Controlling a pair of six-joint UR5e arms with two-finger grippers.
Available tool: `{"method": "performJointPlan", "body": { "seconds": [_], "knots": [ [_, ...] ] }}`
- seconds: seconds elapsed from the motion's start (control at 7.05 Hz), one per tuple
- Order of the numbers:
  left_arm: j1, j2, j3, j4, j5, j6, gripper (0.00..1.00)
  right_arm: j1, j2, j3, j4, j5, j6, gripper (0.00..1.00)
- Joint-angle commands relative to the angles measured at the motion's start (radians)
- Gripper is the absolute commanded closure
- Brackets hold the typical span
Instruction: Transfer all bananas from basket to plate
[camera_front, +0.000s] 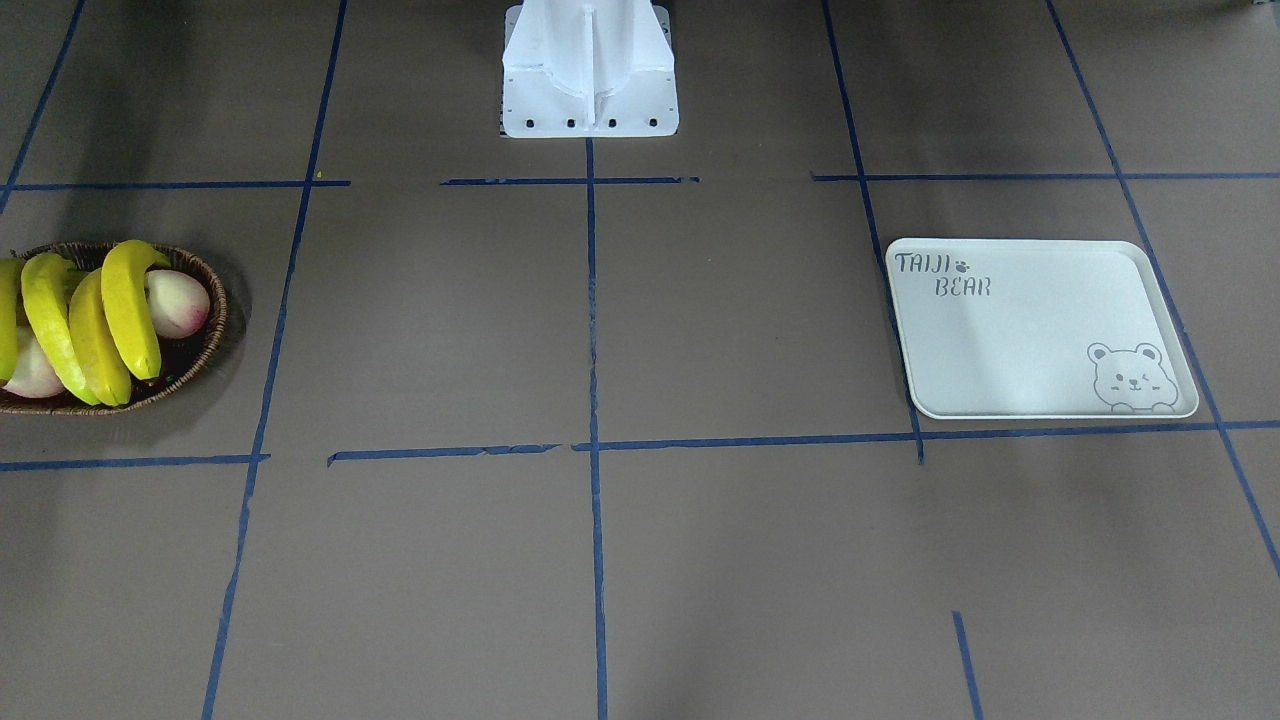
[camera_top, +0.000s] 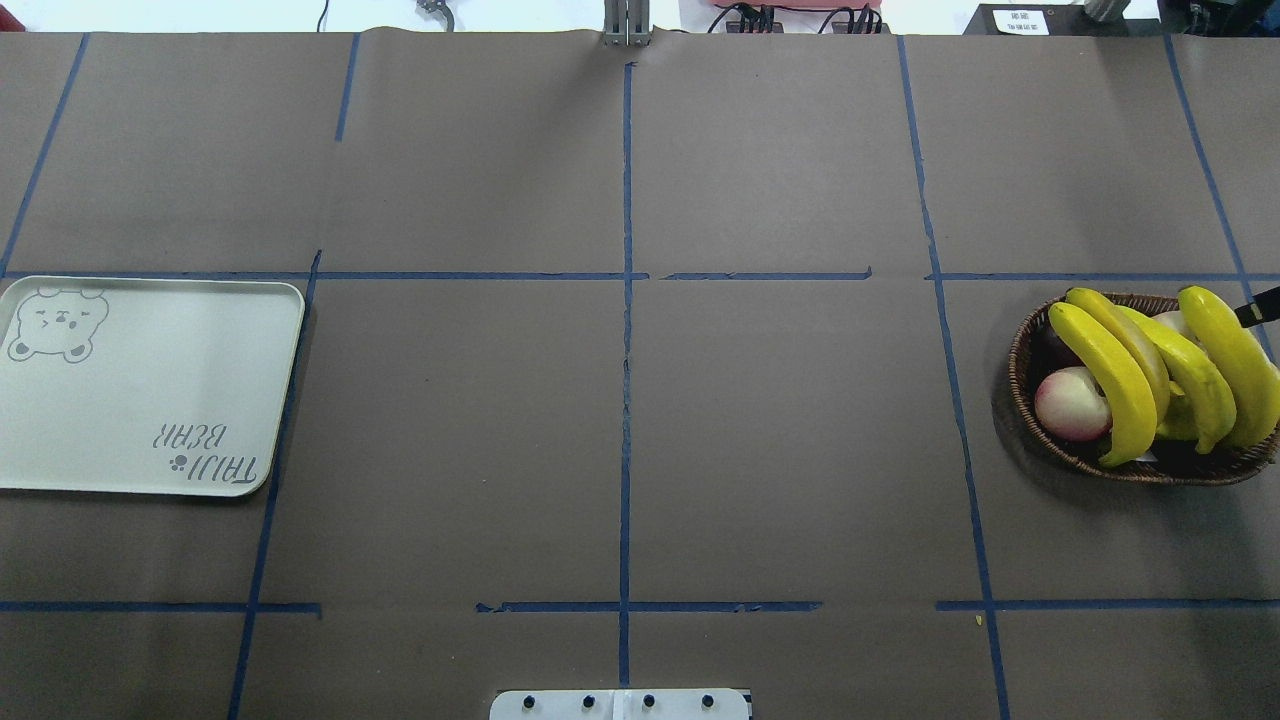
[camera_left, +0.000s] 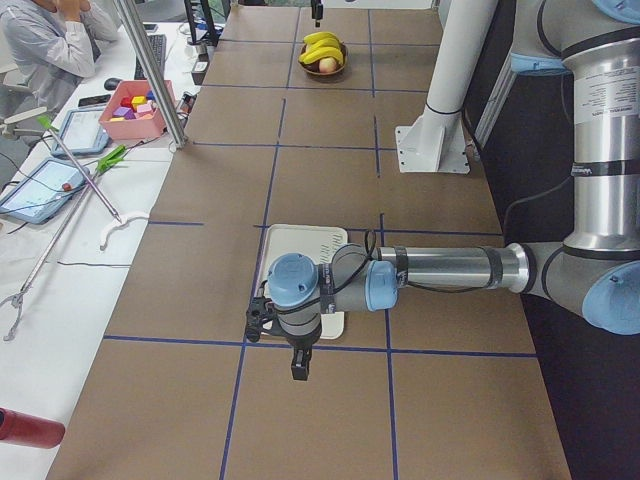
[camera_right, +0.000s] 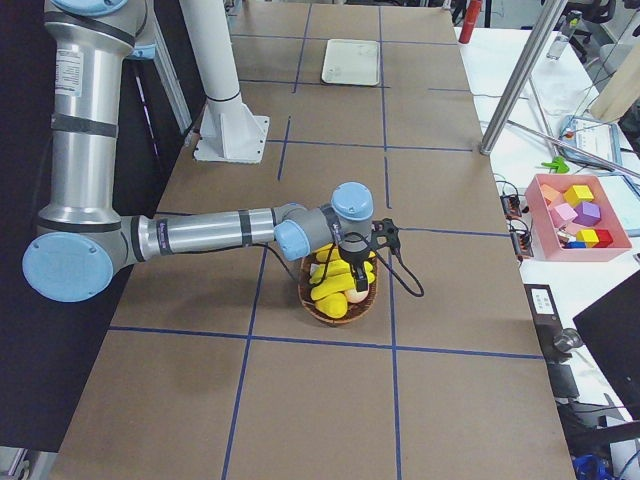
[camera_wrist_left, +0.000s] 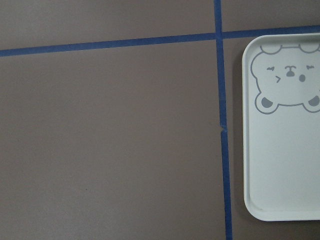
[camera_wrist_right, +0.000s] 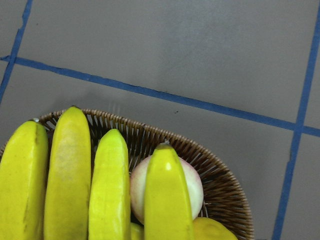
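Several yellow bananas (camera_front: 125, 310) lie across the brown wicker basket (camera_front: 205, 350), seen also in the overhead view (camera_top: 1110, 375) and right wrist view (camera_wrist_right: 112, 190). The white "TAIJI BEAR" plate (camera_front: 1030, 340) lies bare at the table's other end (camera_top: 150, 400). My right gripper (camera_right: 357, 278) hangs just over the bananas; only a black sliver of it shows in the overhead view (camera_top: 1258, 311), and I cannot tell whether it is open or shut. My left gripper (camera_left: 299, 368) hangs above the table beside the plate (camera_left: 300, 245); I cannot tell its state. The left wrist view shows the plate's edge (camera_wrist_left: 285, 160).
Pink-white peaches (camera_front: 178, 300) and a yellow-green starfruit (camera_top: 1180, 420) share the basket (camera_top: 1025, 360). The white robot base (camera_front: 590, 90) stands at mid-table. A metal pole (camera_left: 150, 70) and a pink box of blocks (camera_left: 135, 105) stand beyond the table's far edge.
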Motion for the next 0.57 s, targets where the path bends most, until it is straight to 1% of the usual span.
{"method": "performJointPlan", "body": {
  "seconds": [0.0, 0.14, 0.28, 0.43],
  "knots": [
    [0.000, 0.000, 0.000, 0.000, 0.000, -0.001, 0.00, -0.083, 0.003, -0.019, 0.015, -0.060, 0.032, 0.00],
    [0.002, 0.000, 0.001, 0.002, 0.000, -0.001, 0.00, -0.085, 0.006, -0.030, 0.015, -0.060, 0.026, 0.02],
    [0.002, 0.000, 0.000, 0.000, 0.000, -0.001, 0.00, -0.082, 0.001, -0.027, 0.015, -0.048, 0.018, 0.07],
    [0.002, 0.002, 0.001, 0.000, 0.000, -0.003, 0.00, -0.074, 0.001, -0.030, 0.015, -0.046, 0.006, 0.08]
  ]
}}
